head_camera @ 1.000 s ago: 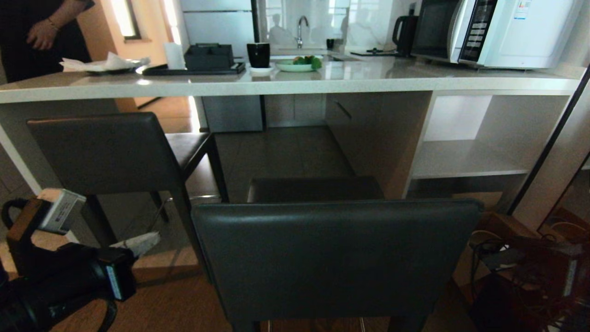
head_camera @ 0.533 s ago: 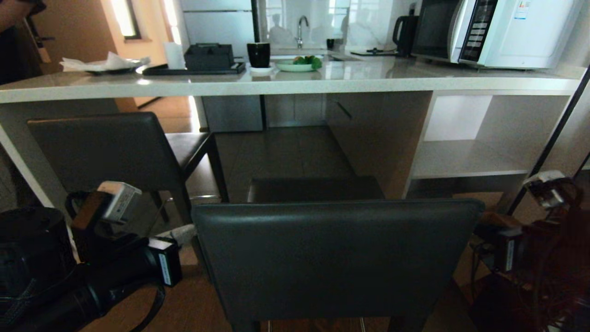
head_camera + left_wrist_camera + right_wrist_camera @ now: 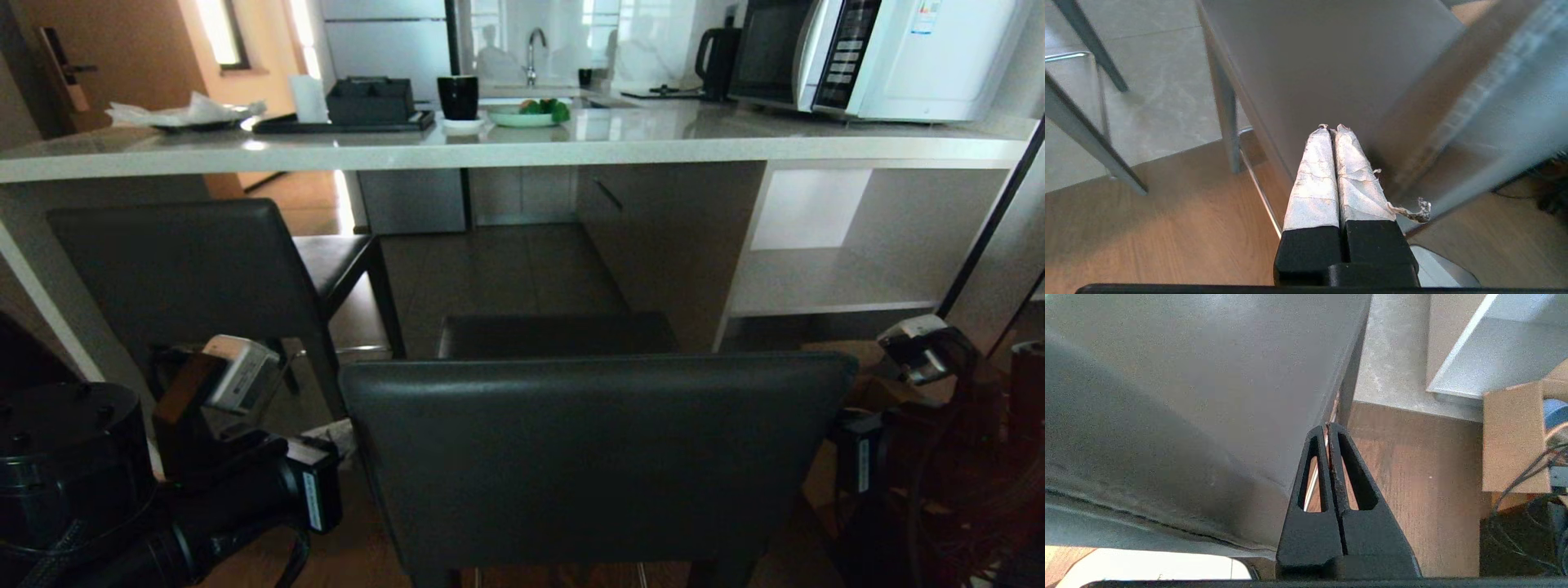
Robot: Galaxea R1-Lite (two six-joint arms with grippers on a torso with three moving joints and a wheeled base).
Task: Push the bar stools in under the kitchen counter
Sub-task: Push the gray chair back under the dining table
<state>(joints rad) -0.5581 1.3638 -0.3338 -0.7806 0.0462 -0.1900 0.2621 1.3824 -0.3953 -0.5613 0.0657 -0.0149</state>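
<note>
A: Where are the grippers?
B: Left gripper [image 3: 1332, 127] and right gripper [image 3: 1328, 425], both pressed together, flank the near stool [image 3: 592, 457].
A: And beyond?
B: The far stool [image 3: 188, 273] stands left, partly under the counter [image 3: 506, 151].

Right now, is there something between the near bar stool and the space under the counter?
Nothing visible blocks it. Beyond the near bar stool lies bare floor under the kitchen counter. The other stool stands to its left, the shelves to its right.
</note>
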